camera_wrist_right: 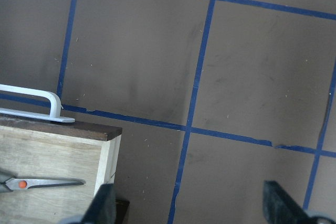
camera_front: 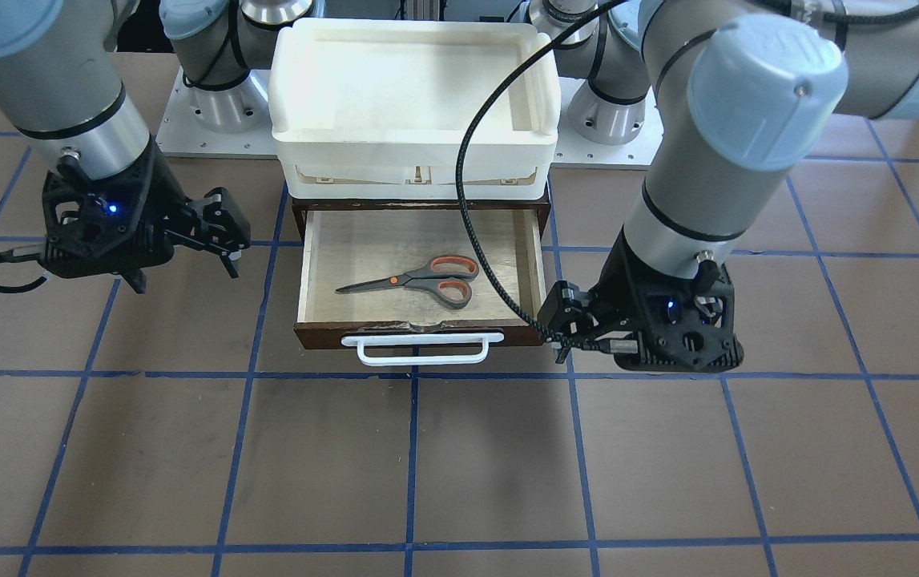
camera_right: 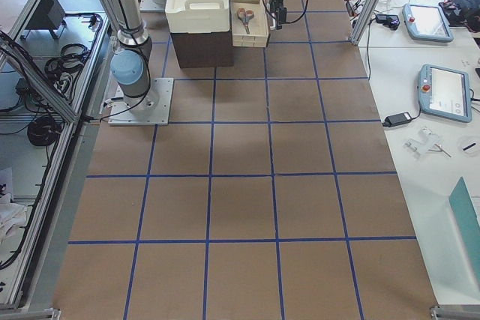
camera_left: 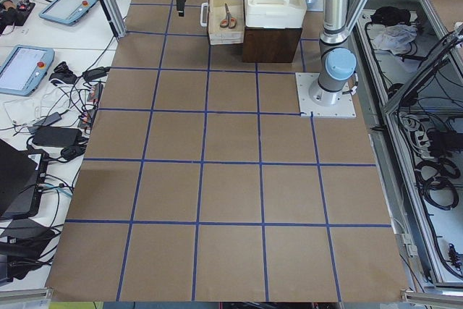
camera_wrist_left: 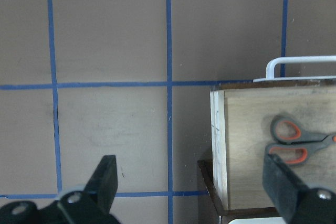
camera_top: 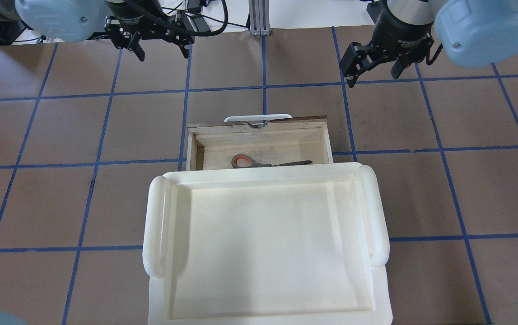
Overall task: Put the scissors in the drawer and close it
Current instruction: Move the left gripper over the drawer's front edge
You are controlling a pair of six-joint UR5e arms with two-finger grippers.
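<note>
The left hand (camera_top: 164, 51) hangs released, fingers spread and empty, over the table (camera_top: 60, 135). To its right the drawer (camera_top: 259, 129) stands open beneath a white tray (camera_top: 155, 225), with the scissors (camera_top: 259, 162) lying flat inside. The right hand (camera_top: 372, 77), likewise spread and empty, hangs beyond the drawer's right side.

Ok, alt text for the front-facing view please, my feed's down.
The scissors lie inside the open drawer beneath the white tray. Both pincers are open and empty: the left pincer by the drawer's front corner, the right pincer off its other side.
</note>
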